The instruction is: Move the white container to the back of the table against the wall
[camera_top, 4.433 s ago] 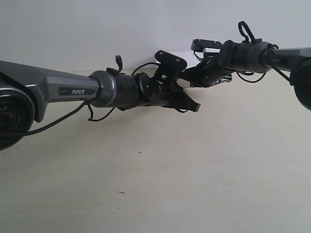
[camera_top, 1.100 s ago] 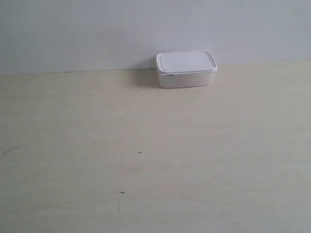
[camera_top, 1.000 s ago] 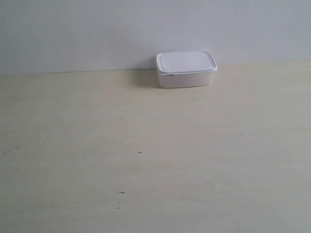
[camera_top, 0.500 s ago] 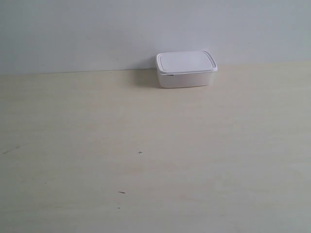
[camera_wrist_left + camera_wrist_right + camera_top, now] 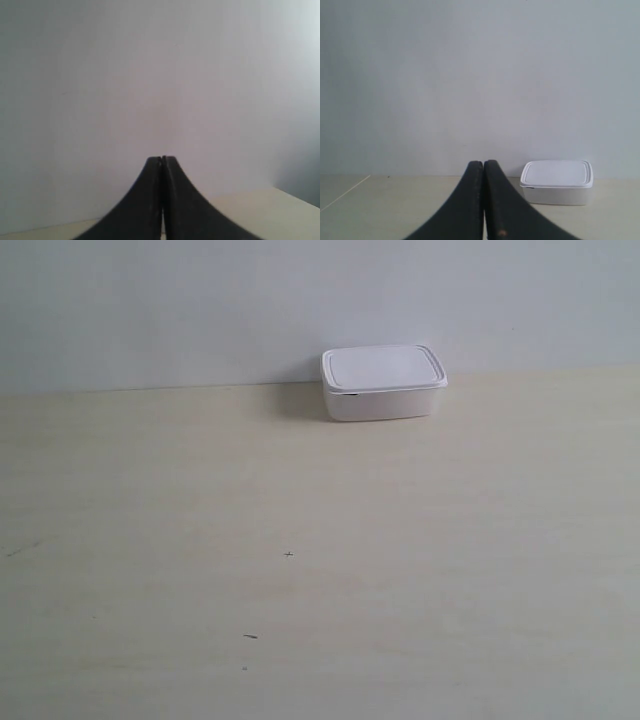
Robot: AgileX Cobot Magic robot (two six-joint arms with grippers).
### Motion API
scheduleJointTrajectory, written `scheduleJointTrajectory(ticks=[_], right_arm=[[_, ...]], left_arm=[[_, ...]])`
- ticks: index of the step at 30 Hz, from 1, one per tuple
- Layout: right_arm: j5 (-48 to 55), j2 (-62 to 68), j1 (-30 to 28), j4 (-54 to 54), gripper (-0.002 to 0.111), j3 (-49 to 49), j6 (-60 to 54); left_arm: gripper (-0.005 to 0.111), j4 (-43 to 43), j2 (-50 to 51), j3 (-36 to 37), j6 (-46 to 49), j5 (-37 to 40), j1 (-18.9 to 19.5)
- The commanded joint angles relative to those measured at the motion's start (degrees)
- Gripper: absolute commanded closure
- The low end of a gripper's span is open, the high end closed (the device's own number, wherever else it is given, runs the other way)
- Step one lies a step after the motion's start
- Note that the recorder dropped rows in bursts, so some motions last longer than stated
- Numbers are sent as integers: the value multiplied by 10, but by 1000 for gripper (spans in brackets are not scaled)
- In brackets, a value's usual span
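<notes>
The white container (image 5: 383,383) stands lid-on at the back of the table (image 5: 320,570), its rear side against the wall (image 5: 200,310). In the right wrist view the white container (image 5: 557,182) sits some way off, apart from my right gripper (image 5: 483,162), whose black fingers are pressed together with nothing between them. My left gripper (image 5: 161,158) is likewise shut and empty, facing the wall (image 5: 150,75), with no container in its view. Neither arm shows in the exterior view.
A few tiny dark specks (image 5: 289,555) mark the table's surface near the middle. The table's back edge meets the wall along a straight line. A table edge or seam (image 5: 345,192) runs diagonally in the right wrist view.
Both arms, which reached over the container 4.4 s ago, have drawn back out of the exterior view. Over the last second the container has not moved.
</notes>
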Motion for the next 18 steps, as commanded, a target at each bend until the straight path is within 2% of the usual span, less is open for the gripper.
scheduleJointTrajectory(ticks=[1, 5, 18], right_arm=[[-1, 2, 1, -1, 108, 4, -4], [-1, 2, 1, -1, 108, 4, -4], [-1, 2, 1, -1, 108, 4, -4]], left_arm=[[107, -3, -9, 2, 1, 3, 14], [107, -7, -22, 2, -18, 4, 28], [107, -7, -26, 2, -21, 5, 28]])
